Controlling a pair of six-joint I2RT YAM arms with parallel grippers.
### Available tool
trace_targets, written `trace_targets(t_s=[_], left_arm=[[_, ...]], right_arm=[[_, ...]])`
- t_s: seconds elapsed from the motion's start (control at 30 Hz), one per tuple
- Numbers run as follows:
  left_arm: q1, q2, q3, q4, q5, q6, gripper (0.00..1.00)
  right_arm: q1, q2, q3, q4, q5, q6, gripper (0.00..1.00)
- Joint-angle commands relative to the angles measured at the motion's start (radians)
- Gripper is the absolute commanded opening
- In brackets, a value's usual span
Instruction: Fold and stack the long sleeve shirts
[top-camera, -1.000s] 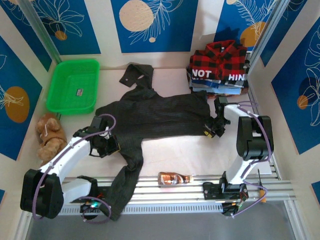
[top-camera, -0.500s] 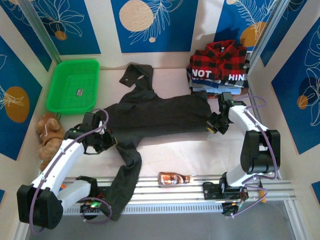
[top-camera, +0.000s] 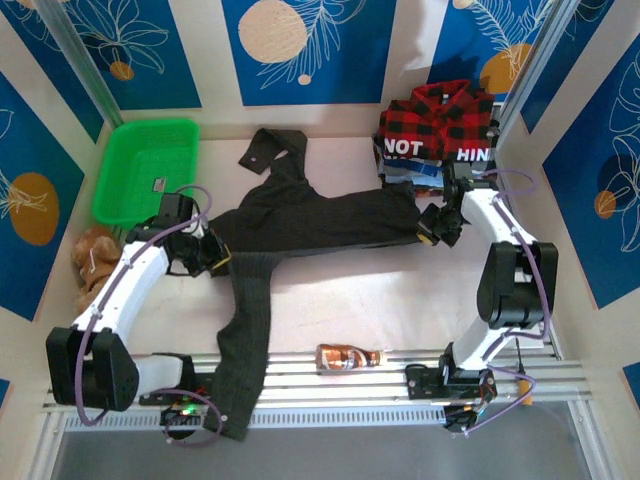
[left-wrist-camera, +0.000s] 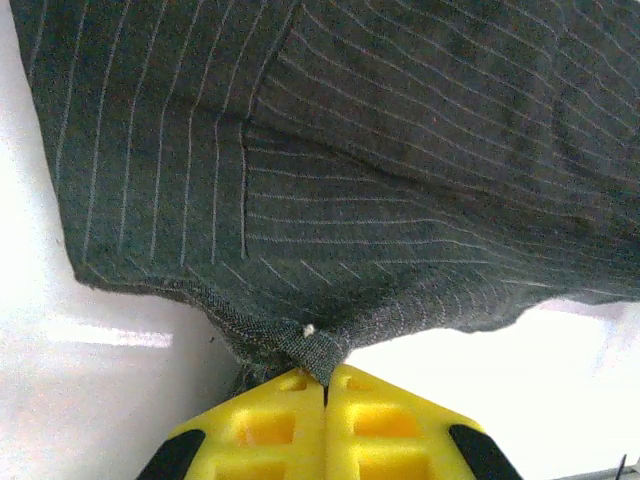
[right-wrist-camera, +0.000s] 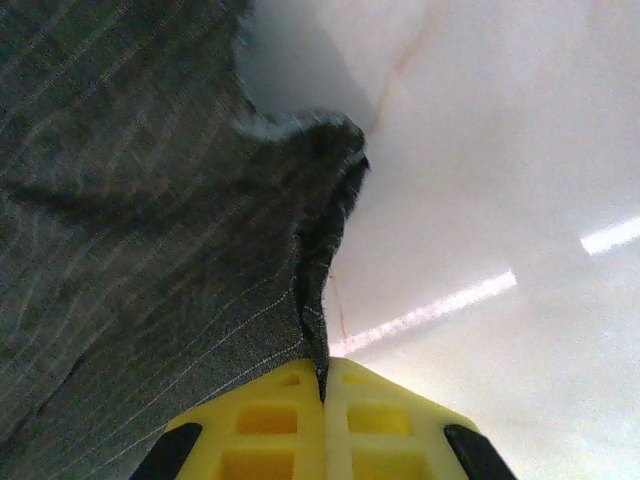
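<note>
Top view: a dark charcoal striped shirt (top-camera: 320, 215) lies spread across the middle of the pale table (top-camera: 400, 290), its body stretched from left to right between the two arms. One sleeve (top-camera: 245, 340) trails toward the near edge and hangs over the metal rail (top-camera: 400, 372); the other sleeve (top-camera: 275, 150) bends toward the far wall. The left gripper (top-camera: 210, 256) is closed on the shirt's left edge. In the left wrist view its yellow fingers (left-wrist-camera: 265, 425) meet, with a corner of the striped hem pinched between them. The right gripper (top-camera: 433, 226) is closed on the shirt's right edge. In the right wrist view its yellow fingers (right-wrist-camera: 385, 420) are pressed together on a fold of the same cloth. A red-and-black plaid shirt (top-camera: 440, 112) sits folded on top of a stack of folded garments (top-camera: 430, 165) in the far right corner, just beyond the right gripper. A green plastic basket (top-camera: 145, 170) stands at the far left, a brown stuffed toy (top-camera: 95, 265) lies beside the left arm, and a small brown bottle (top-camera: 350, 356) lies on its side on the rail, near the hanging sleeve
</note>
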Motion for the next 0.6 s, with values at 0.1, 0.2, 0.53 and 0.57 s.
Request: trace_targets(t_s=[0.1,0.2,0.53,0.57], left_arm=[[0.047,0.089,0.074,0.016,-0.005,0.091,0.0],[0.062,0.132,0.096,0.028,-0.008,0.115,0.0],[0.071,0.288,0.16,0.063,-0.042,0.172,0.01],[0.071,0.309,0.169,0.064,-0.046,0.178,0.01]], right_arm=[[-0.012,0.14,0.142,-0.042,-0.019,-0.067,0.0],[-0.014,0.207,0.206,-0.053,-0.01,-0.081,0.0],[-0.016,0.385,0.379,-0.082,0.039,-0.131,0.0],[-0.015,0.4,0.393,-0.084,0.04,-0.134,0.0]])
